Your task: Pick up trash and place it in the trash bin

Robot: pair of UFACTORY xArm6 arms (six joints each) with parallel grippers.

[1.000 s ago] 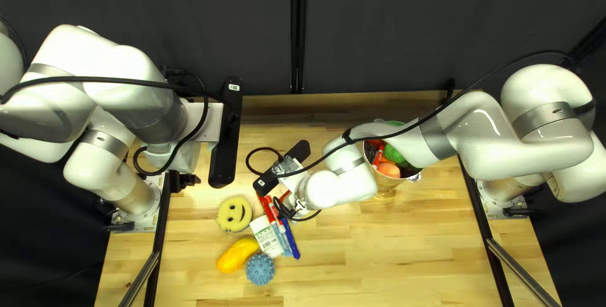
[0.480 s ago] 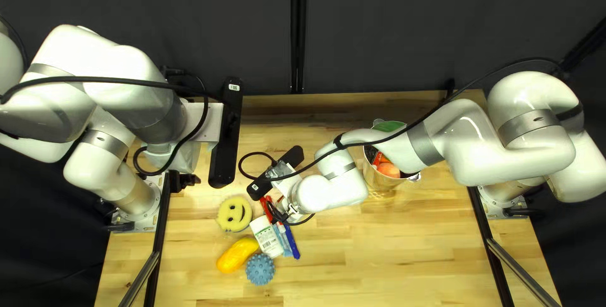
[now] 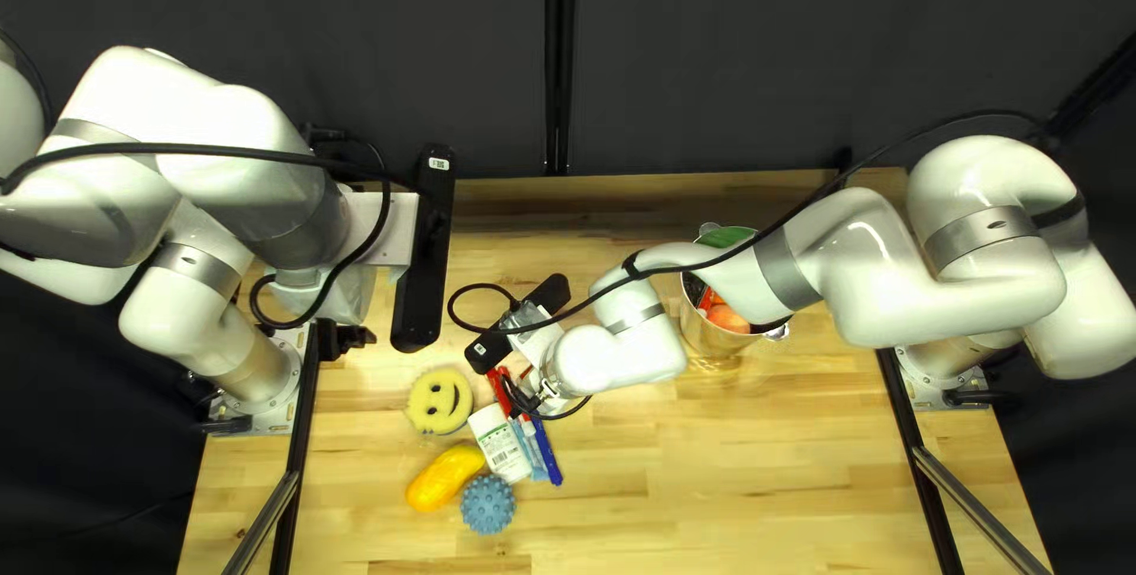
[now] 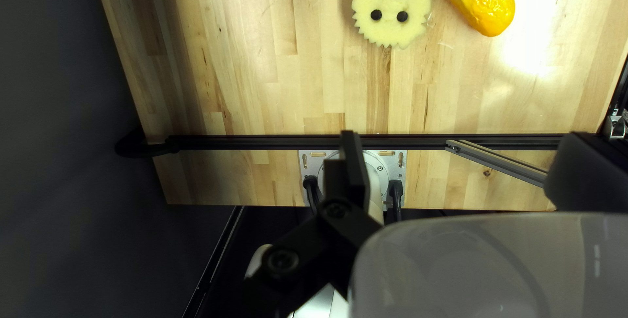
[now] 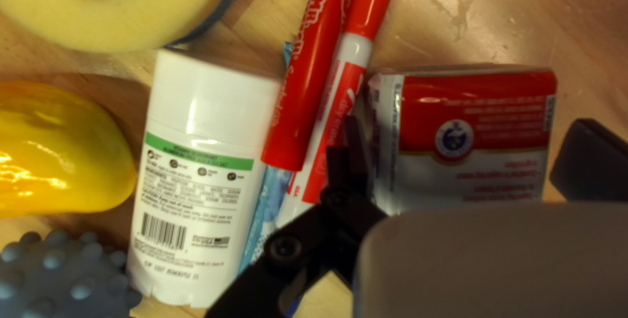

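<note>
The right hand (image 5: 468,138), open, had shifted toward the left of the top left view within the past second, leaving a red-and-white packet (image 5: 464,128) on the counter (image 3: 757,457) apparently between its fingers, likely the next pickup for the bin (image 3: 714,342). The left hand (image 4: 464,140), also open, held nothing, well apart from the packet.

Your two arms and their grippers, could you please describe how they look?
My left arm and right arm have rounded white casings, silver-grey bands and black cables. Each carries a black bar with a small white label. My left gripper and right gripper have black fingers on bolted black links.
</note>
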